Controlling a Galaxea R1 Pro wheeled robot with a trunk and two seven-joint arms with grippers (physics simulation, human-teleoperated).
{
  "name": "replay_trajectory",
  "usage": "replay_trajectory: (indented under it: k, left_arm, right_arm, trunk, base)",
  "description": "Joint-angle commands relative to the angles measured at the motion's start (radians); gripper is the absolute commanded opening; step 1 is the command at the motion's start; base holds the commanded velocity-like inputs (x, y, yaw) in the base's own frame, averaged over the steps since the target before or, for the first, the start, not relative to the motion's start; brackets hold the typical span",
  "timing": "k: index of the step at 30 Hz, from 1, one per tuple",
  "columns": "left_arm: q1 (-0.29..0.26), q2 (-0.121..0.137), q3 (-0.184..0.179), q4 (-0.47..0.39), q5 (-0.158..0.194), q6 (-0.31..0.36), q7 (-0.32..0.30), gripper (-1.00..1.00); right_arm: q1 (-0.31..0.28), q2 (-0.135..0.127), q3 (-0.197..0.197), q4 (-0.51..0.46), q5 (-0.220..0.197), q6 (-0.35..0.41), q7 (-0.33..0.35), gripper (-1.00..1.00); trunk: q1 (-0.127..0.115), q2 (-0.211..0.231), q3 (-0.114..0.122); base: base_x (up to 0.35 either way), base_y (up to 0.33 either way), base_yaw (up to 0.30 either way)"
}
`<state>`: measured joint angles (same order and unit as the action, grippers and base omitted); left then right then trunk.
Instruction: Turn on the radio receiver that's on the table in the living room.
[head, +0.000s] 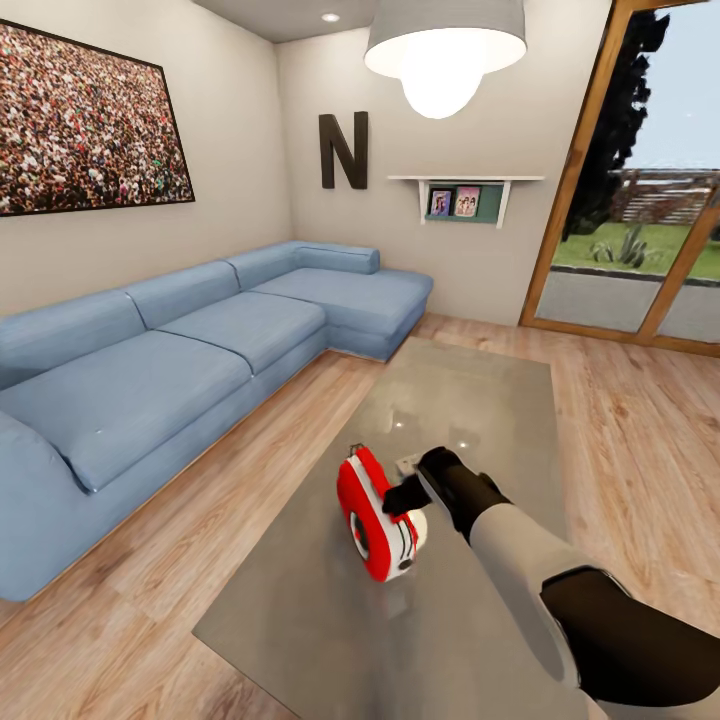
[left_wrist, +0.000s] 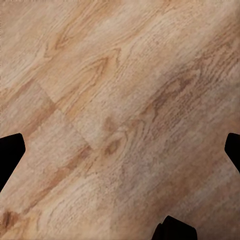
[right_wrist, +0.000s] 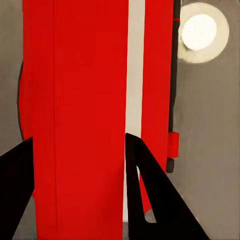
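Radio receiver (head: 378, 514) upright on near part of glossy grey tabletop (head: 480, 400), red with white band | right pincer (head: 412, 492) against its top edge, fingers (right_wrist: 150, 195) spread across red body | left pincer (left_wrist: 120, 200) spread wide over plank floor (left_wrist: 120, 100) | blue sofa (head: 180, 360) beyond, glass doors (head: 640, 200) farther.

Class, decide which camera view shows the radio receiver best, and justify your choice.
The head view: the whole radio receiver stands on the table, its dial and handle visible, the right gripper at it. The right wrist view gives only a close red-and-white strip between the fingers. The left wrist view shows wood floor.
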<state>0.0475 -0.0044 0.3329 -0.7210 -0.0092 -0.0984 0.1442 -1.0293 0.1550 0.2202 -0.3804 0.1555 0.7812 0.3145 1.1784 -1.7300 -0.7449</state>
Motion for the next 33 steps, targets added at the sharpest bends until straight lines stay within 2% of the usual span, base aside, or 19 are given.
replay_trajectory:
  k: [1, 7, 10, 16, 19, 22, 25, 26, 28, 29, 33]
  left_arm:
    - [0.0, 0.0, 0.0, 0.0, 0.0, 0.0, 0.0, 1.0]
    - [0.0, 0.0, 0.0, 0.0, 0.0, -0.001, 0.0, 1.0]
    - [0.0, 0.0, -0.001, 0.0, 0.0, -0.001, 0.0, 1.0]
    - [0.0, 0.0, 0.003, -0.001, 0.005, 0.0, -0.002, 1.0]
    - [0.0, 0.003, 0.004, -0.003, 0.008, 0.001, 0.002, 1.0]
    - [0.0, 0.003, -0.002, -0.01, 0.004, 0.002, 0.006, 1.0]
    - [0.0, 0.002, -0.003, -0.065, 0.003, 0.01, 0.003, 1.0]
    - [0.0, 0.001, -0.004, -0.096, 0.003, 0.015, 0.002, -1.0]
    - [0.0, 0.004, -0.01, -0.152, 0.002, 0.041, 0.001, -1.0]
    - [0.0, 0.007, -0.015, -0.216, 0.003, 0.07, -0.001, -1.0]
    - [0.0, -0.002, -0.016, -0.38, 0.005, 0.105, 0.002, -1.0]
  right_arm:
    - [0.0, -0.005, -0.003, -0.001, 0.001, -0.007, 0.023, -1.0]
    - [0.0, -0.062, -0.007, -0.049, 0.0, -0.016, 0.172, -1.0]
    - [0.0, -0.107, -0.007, -0.091, 0.0, -0.017, 0.311, -1.0]
    - [0.0, -0.142, -0.006, -0.105, 0.008, -0.017, 0.51, -1.0]
    - [0.0, -0.149, -0.002, -0.106, 0.013, -0.017, 0.55, -1.0]
    - [0.0, -0.15, 0.001, -0.106, 0.013, -0.017, 0.563, -1.0]
    - [0.0, -0.15, 0.002, -0.106, 0.014, -0.017, 0.589, -1.0]
    - [0.0, -0.15, 0.002, -0.106, 0.014, -0.017, 0.598, -1.0]
    - [0.0, -0.15, 0.002, -0.106, 0.015, -0.017, 0.609, -1.0]
    - [0.0, -0.15, 0.002, -0.106, 0.015, -0.017, 0.613, -1.0]
    - [0.0, -0.15, 0.002, -0.106, 0.016, -0.018, 0.615, -1.0]
  trunk:
    - [0.0, 0.0, 0.0]
    - [0.0, 0.0, 0.0]
    - [0.0, 0.0, 0.0]
    - [0.0, 0.0, 0.0]
    - [0.0, 0.0, 0.0]
    - [0.0, 0.0, 0.0]
    - [0.0, 0.0, 0.0]
    - [0.0, 0.0, 0.0]
    - [0.0, 0.0, 0.0]
    - [0.0, 0.0, 0.0]
    - [0.0, 0.0, 0.0]
  base:
    - [0.0, 0.0, 0.0]
    - [0.0, 0.0, 0.0]
    - [0.0, 0.0, 0.0]
    - [0.0, 0.0, 0.0]
    - [0.0, 0.0, 0.0]
    - [0.0, 0.0, 0.0]
    - [0.0, 0.0, 0.0]
    - [0.0, 0.0, 0.0]
    - [0.0, 0.0, 0.0]
    - [0.0, 0.0, 0.0]
    - [0.0, 0.0, 0.0]
